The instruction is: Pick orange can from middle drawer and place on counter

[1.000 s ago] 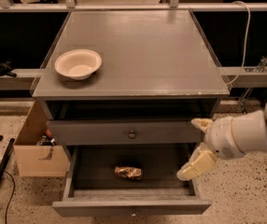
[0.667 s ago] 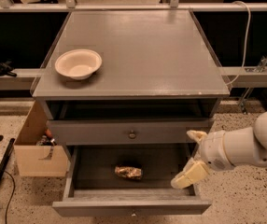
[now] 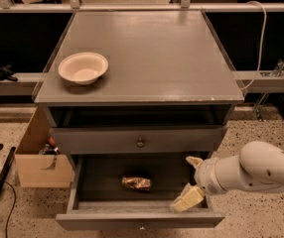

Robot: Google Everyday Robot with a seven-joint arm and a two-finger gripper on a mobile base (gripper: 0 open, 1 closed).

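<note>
1. The counter [image 3: 152, 58], the broad grey cabinet top, is where the can must end up; most of its surface lies bare.
2. The middle drawer [image 3: 102, 182] stands pulled out beneath a shut upper drawer [image 3: 102, 140], so the pick has to be made in the low space between the two.
3. The white robot arm [image 3: 266, 170] comes in from the right, low beside the cabinet.
4. A cardboard box [image 3: 35, 162] sits on the floor left of the cabinet, well apart from the arm's path.
5. A cream bowl [image 3: 83, 67] rests on the counter's front left part; the placement should keep away from it.
6. The gripper [image 3: 190, 181] hovers at the drawer's right front corner, fingers spread apart with nothing between them.
7. The orange can [image 3: 136, 183] lies on its side on the drawer floor near the middle, untouched and apart from the gripper, to its left.
8. Judged from this, the reach is under way and the grasp is not yet made. The next move calls for sliding left and down so the fingers straddle the can's body, while clearing the drawer's front wall and the upper drawer overhead.
</note>
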